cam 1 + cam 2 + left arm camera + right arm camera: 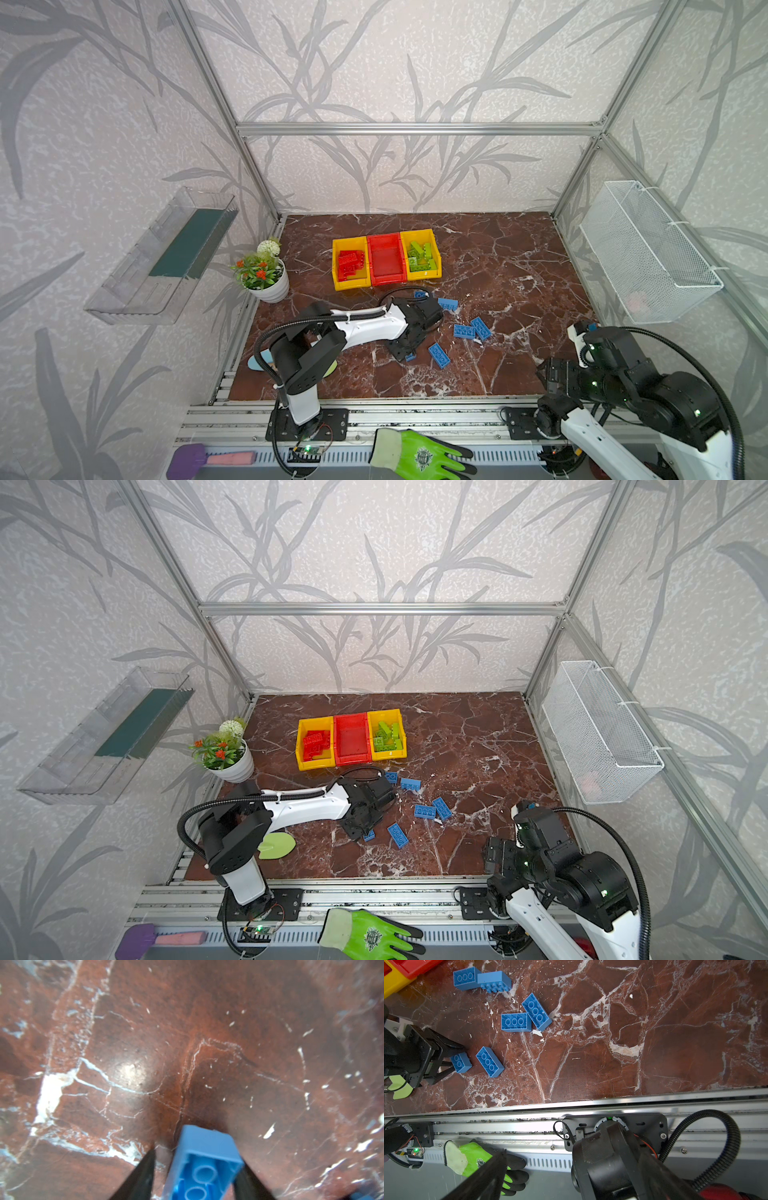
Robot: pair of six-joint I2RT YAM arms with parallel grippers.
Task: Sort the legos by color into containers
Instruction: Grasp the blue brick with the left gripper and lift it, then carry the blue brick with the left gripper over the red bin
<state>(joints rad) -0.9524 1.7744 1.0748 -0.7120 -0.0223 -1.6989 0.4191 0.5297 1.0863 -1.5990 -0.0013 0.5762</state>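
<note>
My L hand [455,1059] straddles a blue lego [205,1167] on the tabletop [498,257] near centre; can't tell if it's clamped. R hand [550,376] sits open at near right.

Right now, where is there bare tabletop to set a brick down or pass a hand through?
Free: the right half of the marble table, between the blue legos and the wire basket; also the strip behind the containers. Crowded: centre, where blue legos lie beside the left gripper, and the left edge, with flower pot and green shovel.
</note>
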